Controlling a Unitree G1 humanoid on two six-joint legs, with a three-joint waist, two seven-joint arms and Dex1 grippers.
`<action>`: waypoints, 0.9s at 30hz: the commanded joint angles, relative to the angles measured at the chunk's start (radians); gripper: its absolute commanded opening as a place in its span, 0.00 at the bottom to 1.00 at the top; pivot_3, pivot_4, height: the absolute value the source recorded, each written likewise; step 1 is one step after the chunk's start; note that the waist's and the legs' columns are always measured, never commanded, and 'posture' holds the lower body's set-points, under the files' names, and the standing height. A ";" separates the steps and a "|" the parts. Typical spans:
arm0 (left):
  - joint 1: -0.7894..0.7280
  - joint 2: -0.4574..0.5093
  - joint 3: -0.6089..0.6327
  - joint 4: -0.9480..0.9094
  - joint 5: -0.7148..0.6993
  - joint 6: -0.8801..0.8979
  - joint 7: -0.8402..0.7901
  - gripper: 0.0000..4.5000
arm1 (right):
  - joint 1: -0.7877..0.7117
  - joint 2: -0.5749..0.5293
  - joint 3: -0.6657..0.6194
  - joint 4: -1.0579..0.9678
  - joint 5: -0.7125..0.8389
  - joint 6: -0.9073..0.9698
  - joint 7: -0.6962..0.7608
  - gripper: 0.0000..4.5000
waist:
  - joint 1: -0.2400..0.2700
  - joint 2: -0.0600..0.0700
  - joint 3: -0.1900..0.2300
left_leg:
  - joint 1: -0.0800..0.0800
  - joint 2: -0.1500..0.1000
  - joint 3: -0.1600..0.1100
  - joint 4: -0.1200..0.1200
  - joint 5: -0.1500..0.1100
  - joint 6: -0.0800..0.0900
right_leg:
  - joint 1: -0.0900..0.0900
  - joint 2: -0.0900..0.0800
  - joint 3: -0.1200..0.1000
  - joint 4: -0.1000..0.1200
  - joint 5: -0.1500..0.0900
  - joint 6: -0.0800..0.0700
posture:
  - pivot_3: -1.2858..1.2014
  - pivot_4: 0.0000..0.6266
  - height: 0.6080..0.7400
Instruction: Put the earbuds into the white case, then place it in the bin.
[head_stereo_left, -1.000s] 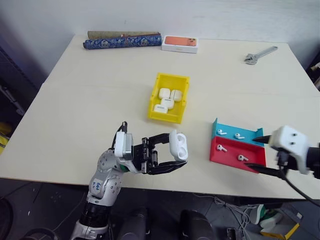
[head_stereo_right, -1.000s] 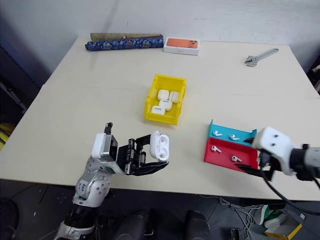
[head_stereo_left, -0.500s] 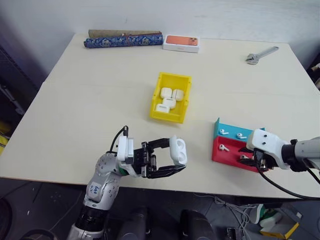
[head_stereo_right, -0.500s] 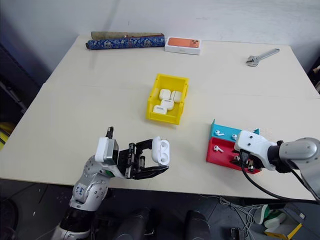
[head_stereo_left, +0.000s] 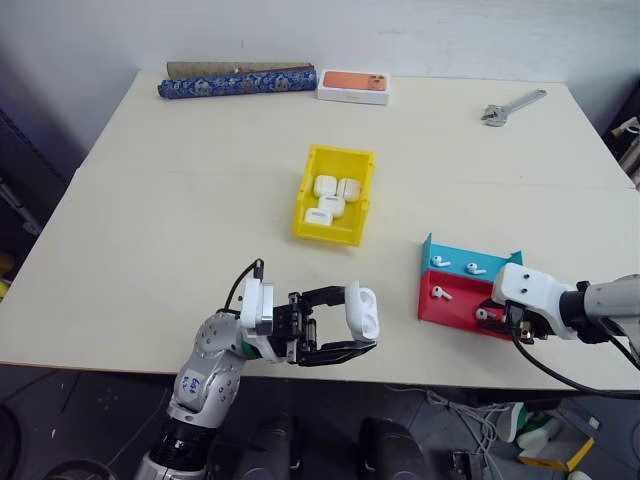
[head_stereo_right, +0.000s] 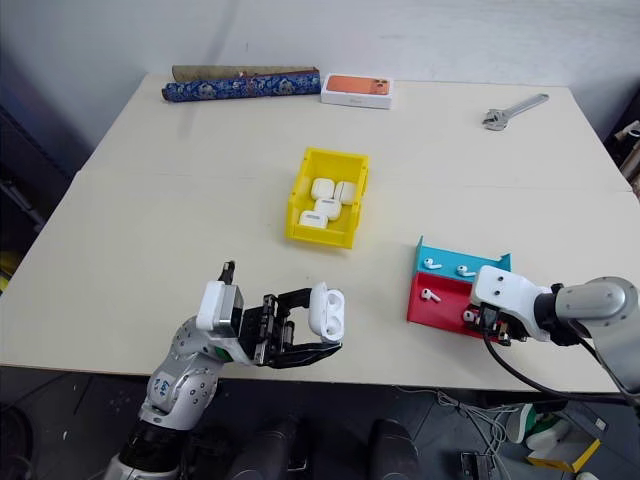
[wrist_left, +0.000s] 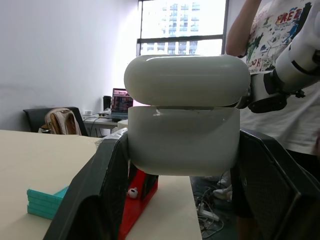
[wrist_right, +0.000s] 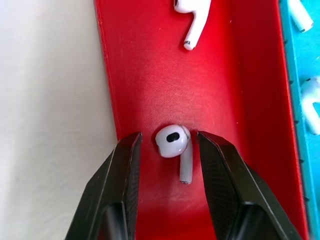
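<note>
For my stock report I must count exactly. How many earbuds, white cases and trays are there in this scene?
Earbuds: 4 (2 in the red tray, 2 in the blue tray)
Cases: 5 (4 in the bin, 1 in the left hand)
Trays: 2
Total: 11
</note>
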 joint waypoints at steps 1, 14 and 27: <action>-0.006 -0.002 -0.002 -0.038 -0.020 -0.006 -0.006 0.62 | -0.009 0.007 0.000 0.010 -0.015 -0.011 0.011 0.39 | 0.000 0.000 0.000 | 0.000 0.000 0.000 0.000 0.000 0.000 | 0.000 0.000 0.000 0.000 0.000 0.000 | 0.52 0.24 1.00; 0.003 0.001 0.000 -0.041 -0.022 -0.004 -0.003 0.62 | -0.033 -0.009 0.031 0.044 -0.046 -0.028 0.077 0.39 | 0.000 0.000 0.000 | 0.000 0.000 0.000 0.001 0.000 0.000 | 0.000 0.000 0.000 0.000 0.000 0.000 | 0.52 0.24 1.00; 0.007 0.002 -0.003 -0.044 -0.021 -0.002 0.001 0.62 | -0.034 -0.005 0.033 0.065 -0.070 -0.034 0.105 0.39 | 0.001 0.000 0.000 | 0.000 0.000 0.000 0.001 0.000 0.000 | 0.000 0.000 0.000 0.001 0.000 0.000 | 0.52 0.24 1.00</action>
